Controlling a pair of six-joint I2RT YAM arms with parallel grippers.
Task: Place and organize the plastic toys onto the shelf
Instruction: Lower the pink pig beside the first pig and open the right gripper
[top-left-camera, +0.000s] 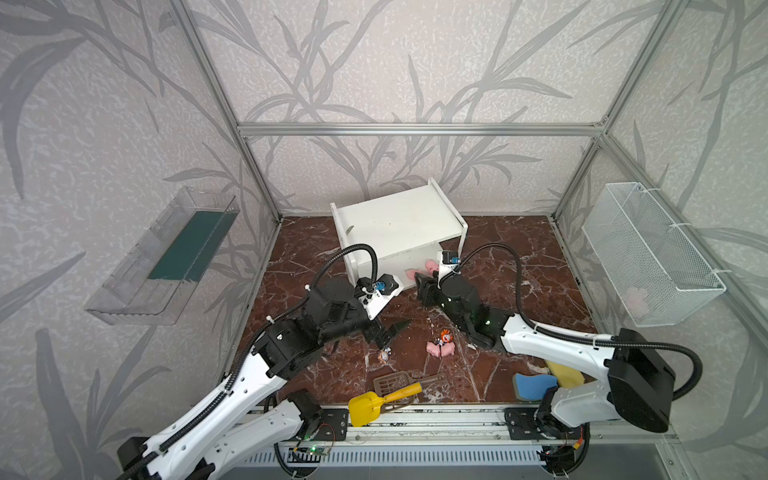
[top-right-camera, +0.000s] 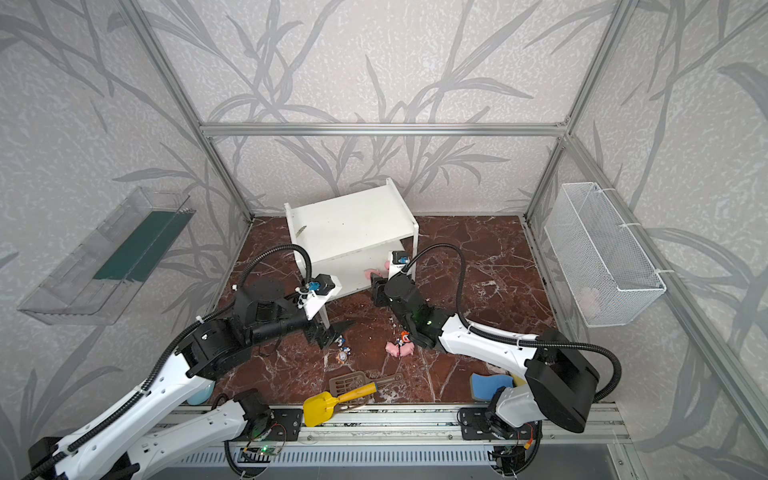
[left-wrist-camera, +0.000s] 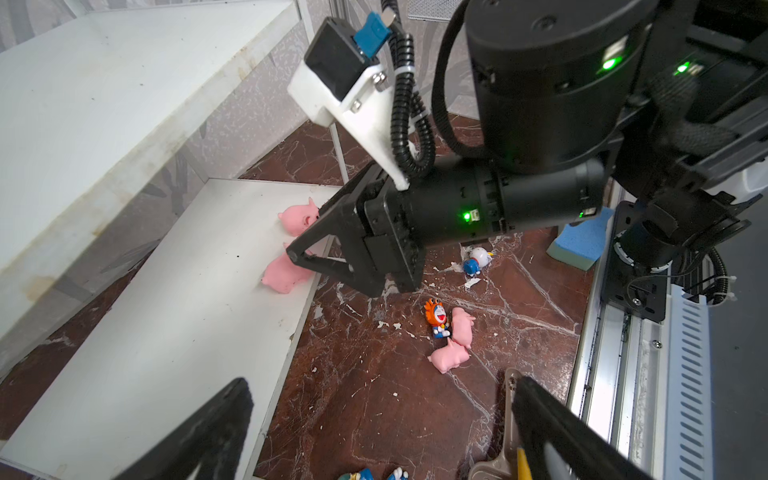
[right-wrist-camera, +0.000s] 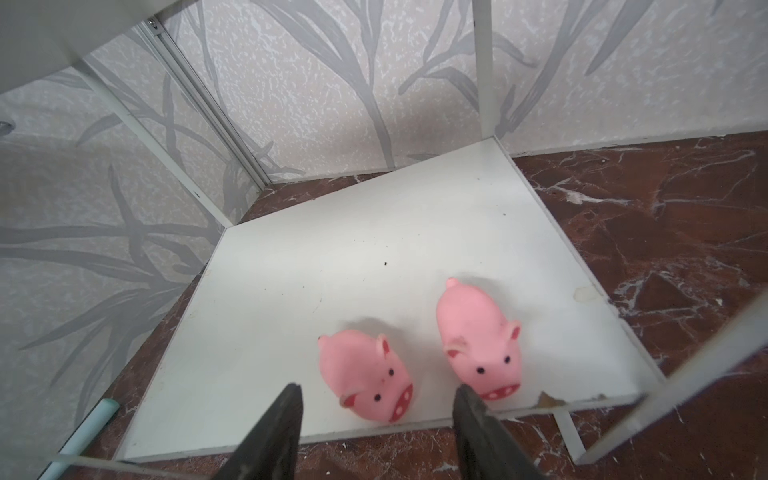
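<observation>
The white shelf (top-left-camera: 399, 224) (top-right-camera: 353, 224) stands at the back. Two pink pigs (right-wrist-camera: 365, 374) (right-wrist-camera: 478, 340) sit at the front edge of its lower board (right-wrist-camera: 374, 249). My right gripper (right-wrist-camera: 378, 390) (top-left-camera: 422, 284) is open just in front of them and holds nothing; the left pig sits just beyond its tips. Two more pigs (left-wrist-camera: 463, 326) (left-wrist-camera: 449, 357) and an orange-headed figurine (left-wrist-camera: 436, 316) lie on the floor, with a white-headed figurine (left-wrist-camera: 478, 259) nearby. My left gripper (left-wrist-camera: 380, 382) (top-left-camera: 392, 334) hangs wide open and empty over the floor near a brown-headed figurine (top-left-camera: 384, 355).
A yellow scoop (top-left-camera: 368, 407) and a brown slotted scoop (top-left-camera: 390, 382) lie at the front edge. Blue (top-left-camera: 532, 384) and yellow (top-left-camera: 565, 372) sponges sit under the right arm. A wire basket (top-left-camera: 652, 253) hangs on the right wall, a clear tray (top-left-camera: 166, 257) on the left.
</observation>
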